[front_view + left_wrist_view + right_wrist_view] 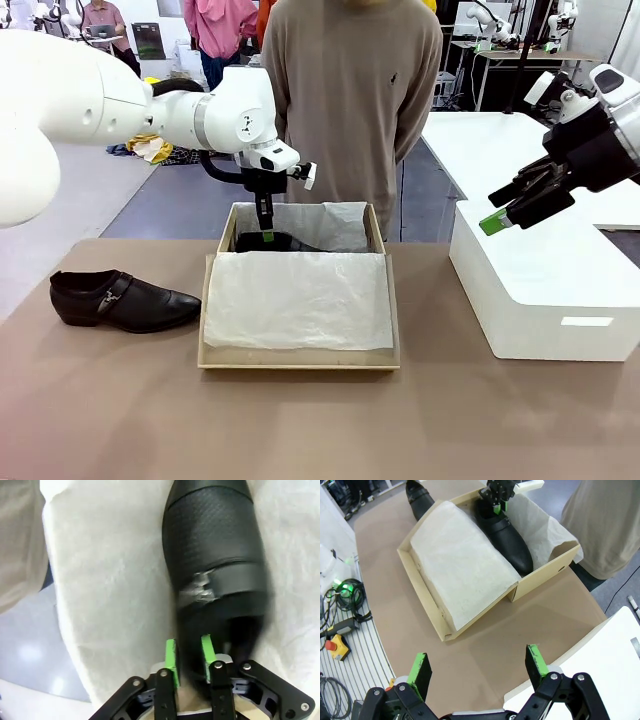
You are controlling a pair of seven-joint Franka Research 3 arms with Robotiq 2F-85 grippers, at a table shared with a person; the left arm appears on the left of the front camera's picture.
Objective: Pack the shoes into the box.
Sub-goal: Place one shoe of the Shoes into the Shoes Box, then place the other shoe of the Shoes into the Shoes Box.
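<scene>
Front view: shoe in box lies crosswise, toe rightward; left end effector straddles heel, grip unclear.

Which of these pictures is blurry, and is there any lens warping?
Left wrist view: the boxed shoe is smeared by motion, its buckle streaked, while the left hand looks crisp. Front view: sharp, evenly lit, soft shadow under the other shoe on the table. Right wrist view: sharp, but the wide lens bows the table edge.
</scene>
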